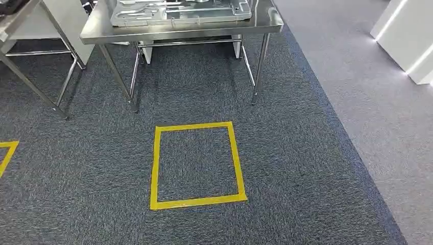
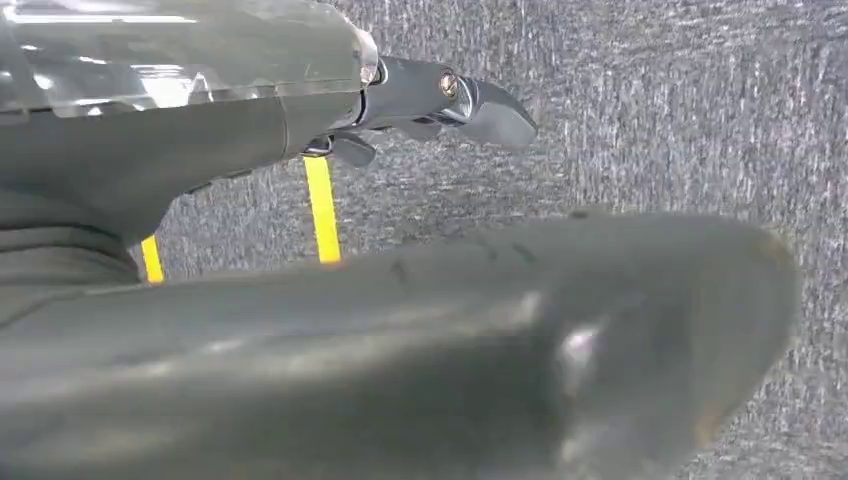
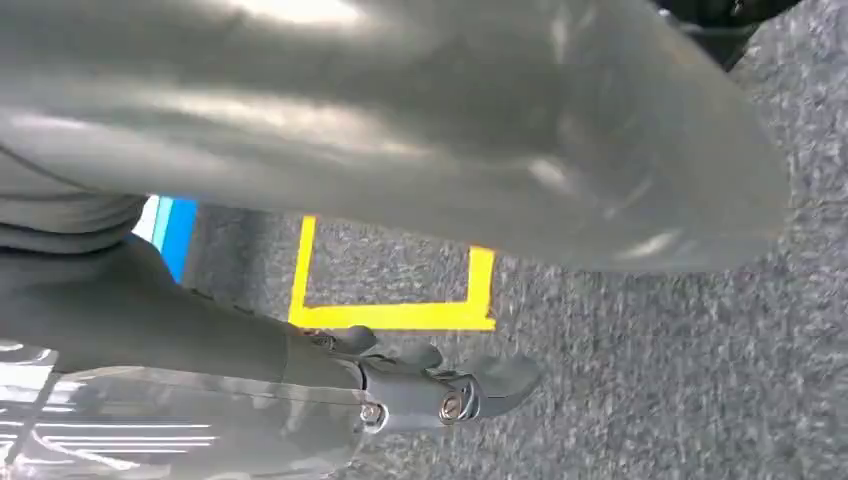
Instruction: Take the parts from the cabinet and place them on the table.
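Observation:
A steel table (image 1: 153, 33) stands ahead at the top of the head view. A flat silver metal part (image 1: 178, 11) lies on it. My left hand (image 2: 440, 330) hangs over the dark carpet; its thick thumb (image 2: 560, 340) and dark fingers (image 2: 470, 105) are stretched apart, with nothing between them. My right hand (image 3: 450, 150) also hangs above the carpet, its fingers (image 3: 460, 395) apart from the thumb (image 3: 520, 130) and holding nothing.
A yellow tape square (image 1: 154, 168) marks the carpet in front of the table. A second steel table (image 1: 30, 20) stands at the left, with another tape corner (image 1: 7, 153) near it. At the right, lighter grey flooring (image 1: 367, 102) leads to a white unit (image 1: 408, 41).

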Tool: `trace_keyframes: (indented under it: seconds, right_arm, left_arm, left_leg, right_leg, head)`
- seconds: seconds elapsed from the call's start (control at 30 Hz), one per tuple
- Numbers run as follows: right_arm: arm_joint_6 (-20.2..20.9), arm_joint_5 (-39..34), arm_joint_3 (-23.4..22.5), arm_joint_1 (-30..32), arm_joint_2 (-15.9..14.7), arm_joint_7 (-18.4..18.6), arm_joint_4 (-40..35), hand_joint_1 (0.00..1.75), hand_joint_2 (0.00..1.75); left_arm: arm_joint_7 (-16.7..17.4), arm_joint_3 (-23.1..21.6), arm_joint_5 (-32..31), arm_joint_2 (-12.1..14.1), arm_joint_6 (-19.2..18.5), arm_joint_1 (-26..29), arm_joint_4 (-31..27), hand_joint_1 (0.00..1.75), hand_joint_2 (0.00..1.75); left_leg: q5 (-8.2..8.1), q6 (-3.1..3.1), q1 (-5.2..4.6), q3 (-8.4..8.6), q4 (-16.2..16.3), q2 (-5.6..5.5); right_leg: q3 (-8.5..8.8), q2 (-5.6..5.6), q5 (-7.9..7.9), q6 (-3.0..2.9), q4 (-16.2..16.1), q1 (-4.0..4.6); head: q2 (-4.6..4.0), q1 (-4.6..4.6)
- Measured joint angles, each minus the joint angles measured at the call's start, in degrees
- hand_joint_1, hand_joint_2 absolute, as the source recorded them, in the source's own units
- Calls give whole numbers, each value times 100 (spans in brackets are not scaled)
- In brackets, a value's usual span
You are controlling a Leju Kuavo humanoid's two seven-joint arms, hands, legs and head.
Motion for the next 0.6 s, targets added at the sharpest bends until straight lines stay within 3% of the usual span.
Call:
trace_keyframes:
  seconds: [0.03,0.1,0.13,0.17,0.2,0.27,0.3,0.33,0.43,0.47,0.5,0.53,0.57,0.6]
  right_arm:
    - [0,2,0,-1,-2,0,0,0,0]
    - [-2,2,0,2,-2,0,-2,0,0]
    - [-2,2,0,4,-2,0,-2,0,0]
    - [-2,0,0,4,-2,0,0,0,0]
    - [-2,2,0,4,-2,0,-2,0,0]
    - [-2,0,0,0,-2,0,0,0,0]
    - [-2,0,0,-1,0,0,0,0,0]
    - [0,2,0,-1,4,0,0,0,0]
    - [0,0,0,-1,2,0,0,0,0]
    - [0,0,0,-3,2,0,-2,0,0]
    - [-2,0,0,-2,-2,0,-2,0,0]
    - [-2,0,0,-1,-2,0,0,0,0]
    - [0,2,0,0,0,-2,0,0,0]
    - [0,2,0,2,-2,-2,0,0,0]
  left_arm:
    - [0,0,0,0,0,-3,0,0,0]
    - [0,0,-2,0,0,4,0,0,0]
    - [0,0,0,-2,0,12,0,0,0]
    - [0,0,-2,-2,0,22,0,0,0]
    - [0,0,-2,-2,0,27,0,0,0]
    - [0,0,-2,0,0,20,0,0,0]
    - [0,0,-2,4,0,17,0,0,0]
    - [0,0,0,13,0,12,0,0,0]
    - [0,0,0,13,0,25,0,0,0]
    - [0,0,0,13,0,26,0,0,0]
    - [0,-2,-2,11,0,18,0,0,0]
    - [0,-2,0,11,0,9,0,0,0]
    - [-4,0,0,13,0,6,0,0,0]
    - [-2,0,0,13,0,7,0,0,0]
  left_leg:
    - [-237,-29,3,-153,332,0]
    - [-700,-78,35,-575,1280,0]
    - [-810,-91,40,-733,1639,1]
    - [-778,-95,43,-777,1743,1]
    - [-595,-89,44,-669,1534,1]
    - [-56,-43,43,-155,508,0]
    - [110,6,40,76,34,-1]
    - [24,31,-4,133,-123,3]
    - [45,102,-26,89,-123,-2]
    - [89,165,15,100,-192,-6]
    - [131,193,37,144,-233,13]
    - [142,226,38,134,-241,10]
    - [156,247,34,105,-236,15]
    - [159,252,25,91,-234,17]
  right_leg:
    - [-20,-5,6,-37,-1,-4]
    - [-47,-6,12,-49,0,11]
    - [-55,-5,14,-51,3,18]
    - [-55,-4,15,-51,4,20]
    - [-49,-1,15,-50,7,21]
    - [-19,4,10,-40,14,22]
    - [-9,4,9,-28,13,23]
    - [-21,4,3,15,34,61]
    - [-40,3,40,118,9,25]
    - [-33,1,40,170,7,52]
    - [-49,7,-28,193,85,19]
    - [-124,5,-163,196,229,27]
    - [-377,9,-497,209,761,14]
    - [-609,8,-724,225,1267,4]
  head:
    - [0,-2]
    - [0,0]
    - [0,0]
    - [0,0]
    - [0,0]
    - [0,0]
    - [0,0]
    - [0,0]
    - [0,0]
    - [0,0]
    - [0,0]
    - [0,0]
    - [0,0]
    - [0,0]
